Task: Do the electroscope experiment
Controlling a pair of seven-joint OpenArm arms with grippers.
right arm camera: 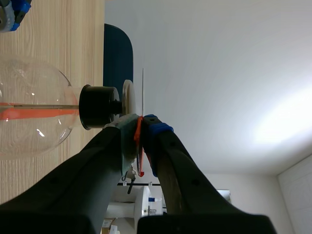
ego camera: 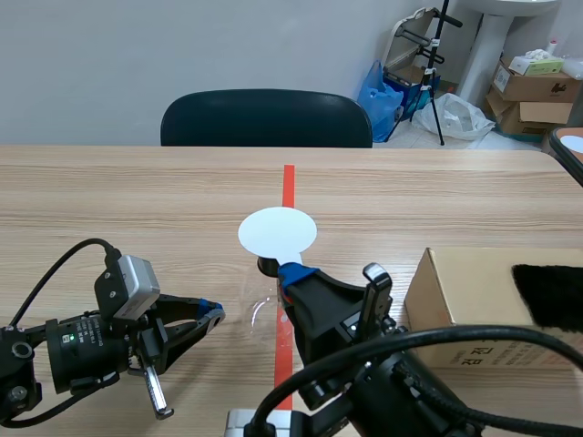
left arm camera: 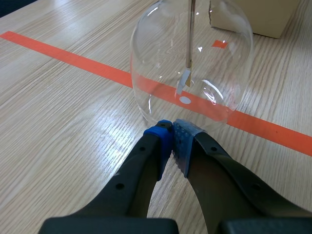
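Note:
The electroscope is a clear glass flask (left arm camera: 192, 63) with a black stopper (right arm camera: 97, 107) and a white disc (ego camera: 278, 232) on top. It stands on the orange tape line. A metal rod with small foil leaves (left arm camera: 184, 80) hangs inside it. My left gripper (left arm camera: 173, 134) is shut on nothing, its pads low on the table just before the flask's wall. My right gripper (right arm camera: 139, 141) is shut on the handle tab of a thin white round plate seen edge-on, held right beside the disc (right arm camera: 127, 102). In the scene view the right gripper (ego camera: 291, 271) sits just below the plate.
A cardboard box (ego camera: 474, 314) stands at the right, with a piece of black fur (ego camera: 551, 296) on top. A dark chair (ego camera: 266, 118) is across the table. Boxes and bags lie on the floor beyond.

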